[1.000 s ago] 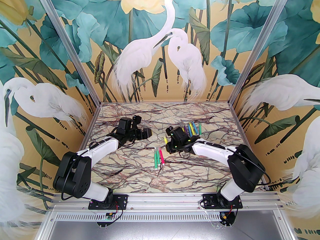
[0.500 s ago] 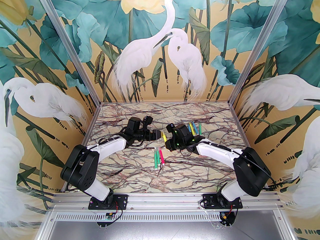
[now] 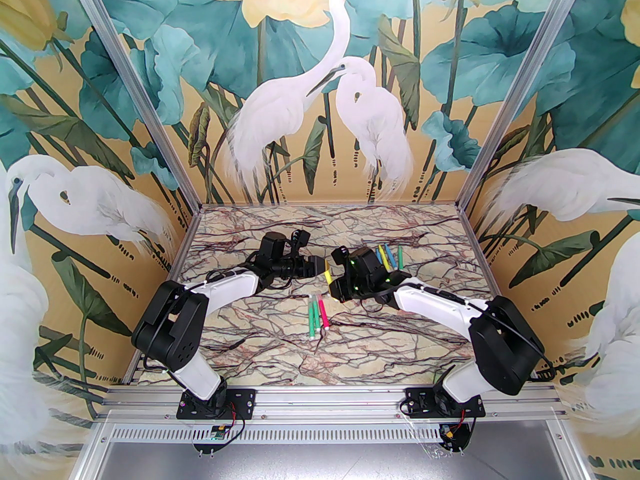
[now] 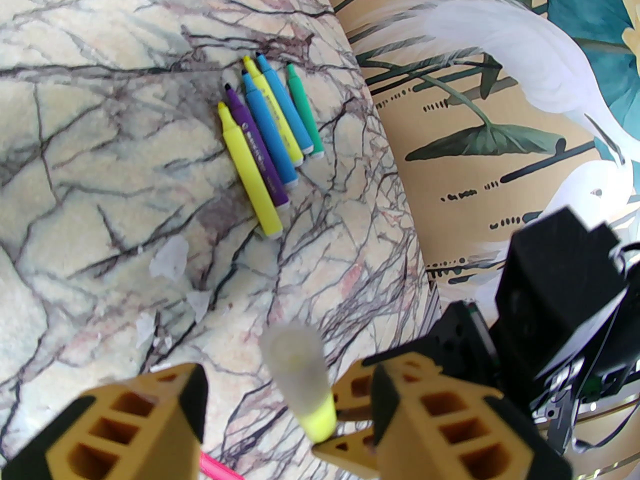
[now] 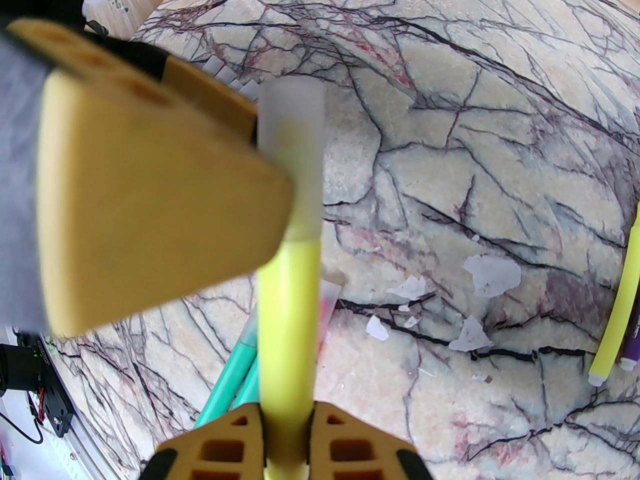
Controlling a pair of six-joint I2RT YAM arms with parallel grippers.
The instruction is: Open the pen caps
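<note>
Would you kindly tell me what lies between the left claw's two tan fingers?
The frosted clear cap of the yellow marker pen held by the right claw stands there, as the left wrist view shows.

Bright, even, diffuse light fills the overhead view, and the arms throw only faint, soft shadows on the bench [image 3: 260, 338]. In the left wrist view the left claw [image 4: 282, 390] at 6 o'clock and the pen cap [image 4: 295, 358] are out of focus. The pens [image 4: 270, 128] toward 12 o'clock are crisp, and fisheye bends the bench edge. In the right wrist view a left-claw finger [image 5: 150, 208] at 9 o'clock is badly blurred, the yellow pen [image 5: 290, 328] is soft, and the bench veins at 3 o'clock are sharp.
</note>
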